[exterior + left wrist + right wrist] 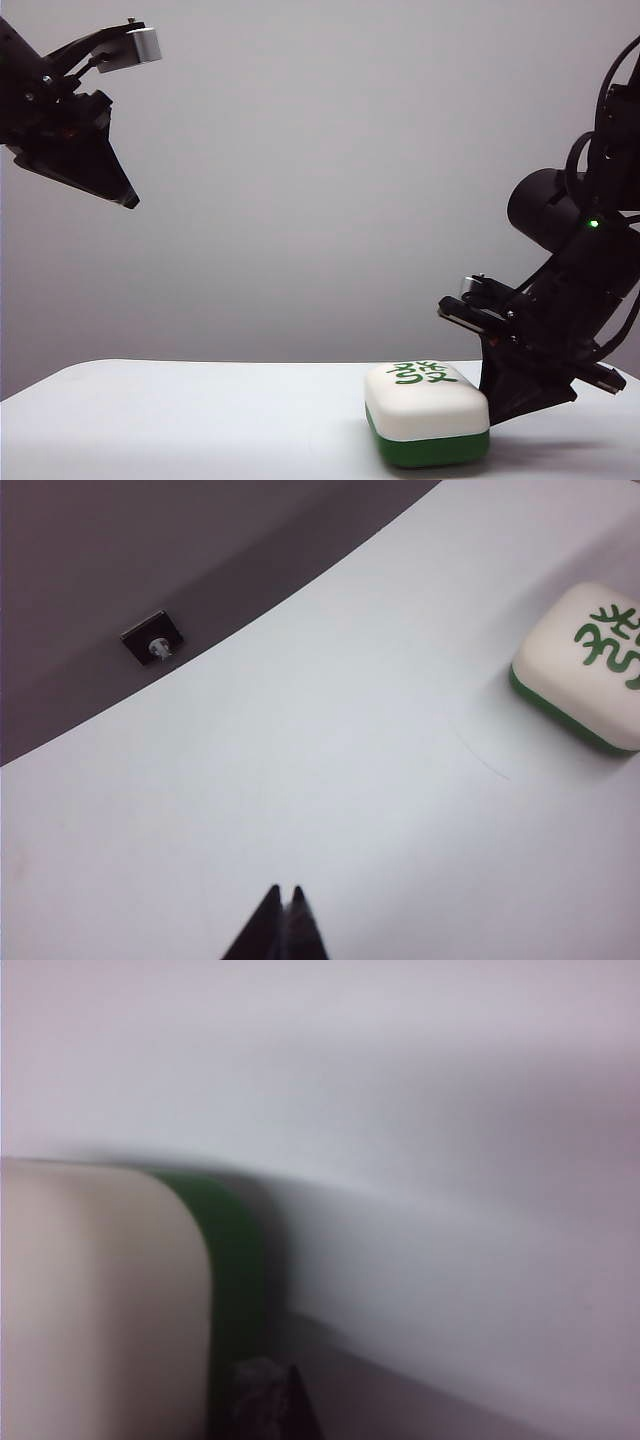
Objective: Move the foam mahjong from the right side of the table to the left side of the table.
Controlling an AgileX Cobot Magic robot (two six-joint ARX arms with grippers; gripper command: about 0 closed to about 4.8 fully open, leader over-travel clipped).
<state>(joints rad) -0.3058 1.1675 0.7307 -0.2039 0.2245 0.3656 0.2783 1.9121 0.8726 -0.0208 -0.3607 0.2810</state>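
1. The foam mahjong (427,415) is seen at the lower right of the exterior view, lying flat on the table (200,420) near its front edge, white upper part above a dark green base layer.
2. Green characters are printed on its top face; they are stylised and cannot be read with certainty in any view.
3. The right gripper (497,412) is found low at the lower right of the exterior view, just beside the block's right end; whether it touches the block cannot be told.
4. In the right wrist view, which is blurred, its dark fingertips (270,1400) are seen pressed together beside the block's green base, with nothing held between them.
5. The left gripper (128,198) is held high at the upper left of the exterior view, well apart from the block.
6. In the left wrist view its pointed fingertips (280,920) are seen closed together above bare table, grasping nothing.
7. A small dark square plate (153,638) with a metal stud is seen beyond the table edge, at the upper left of the left wrist view.
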